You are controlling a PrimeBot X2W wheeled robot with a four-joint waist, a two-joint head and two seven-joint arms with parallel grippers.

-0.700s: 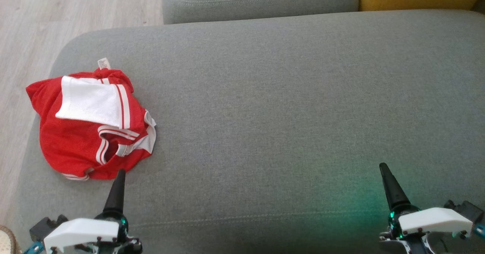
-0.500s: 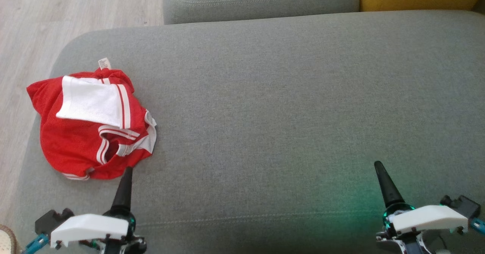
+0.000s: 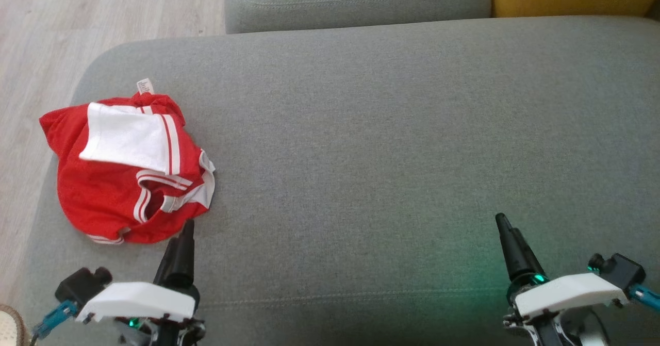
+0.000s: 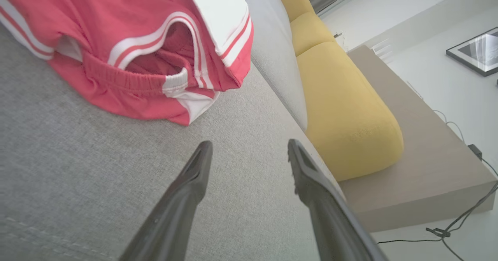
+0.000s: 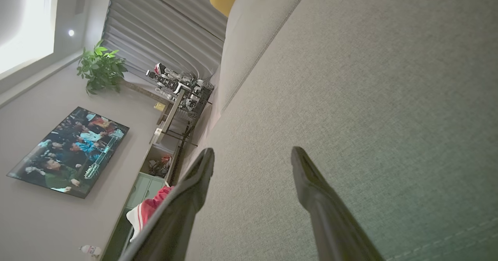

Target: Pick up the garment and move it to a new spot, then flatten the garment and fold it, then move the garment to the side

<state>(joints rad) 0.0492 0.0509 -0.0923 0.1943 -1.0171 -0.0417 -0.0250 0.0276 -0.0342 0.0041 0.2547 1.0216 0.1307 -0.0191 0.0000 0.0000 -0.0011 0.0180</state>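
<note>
Crumpled near woven grey sofa's (image 3: pixel 361 129) left edge: white-striped red mesh garment (image 3: pixel 103 196). Tapered dark left fingers (image 4: pixel 190 179), right fingers (image 5: pixel 307 179) spread, empty.

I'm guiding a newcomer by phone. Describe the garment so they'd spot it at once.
Look at the wide grey sofa seat; near its left end, just ahead of the left gripper, lies the garment. It is a crumpled red heap with white panels and stripes, the only coloured thing on that plain grey fabric.
</note>
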